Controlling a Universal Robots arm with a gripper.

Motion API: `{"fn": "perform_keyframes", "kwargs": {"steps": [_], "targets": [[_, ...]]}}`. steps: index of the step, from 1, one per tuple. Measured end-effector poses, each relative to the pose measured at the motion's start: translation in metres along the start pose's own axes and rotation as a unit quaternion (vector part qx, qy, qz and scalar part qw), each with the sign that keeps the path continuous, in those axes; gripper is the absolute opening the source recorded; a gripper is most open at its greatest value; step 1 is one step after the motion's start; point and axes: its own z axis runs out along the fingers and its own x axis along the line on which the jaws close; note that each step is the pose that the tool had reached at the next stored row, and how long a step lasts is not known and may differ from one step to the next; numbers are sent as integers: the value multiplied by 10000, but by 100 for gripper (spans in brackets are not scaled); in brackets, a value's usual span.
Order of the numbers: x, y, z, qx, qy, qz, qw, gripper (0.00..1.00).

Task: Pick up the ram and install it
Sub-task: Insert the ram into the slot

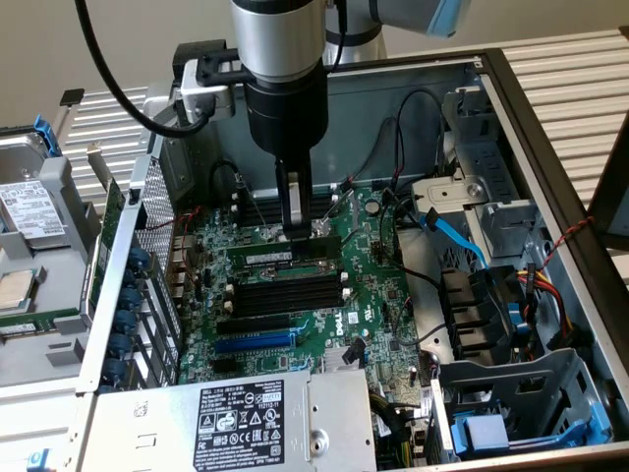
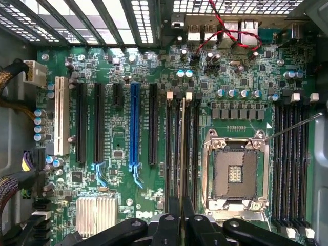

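The tool is clamped on the top edge of the long, thin green circuit-board ram stick, holding it upright and parallel to the long black plastic memory slots, apparently so its lower edge meets one squarely.

You are looking at a green stick in the pincer, with black slots and a blue slot beside it.
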Motion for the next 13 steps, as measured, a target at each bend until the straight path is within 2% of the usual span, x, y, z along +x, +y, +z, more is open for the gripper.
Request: {"fn": "perform_keyframes", "kwargs": {"steps": [7, 13], "targets": [[1, 0, 66, -4, 1, -24, 10000, 13], [8, 0, 80, -5, 0, -80, 10000, 13]]}}
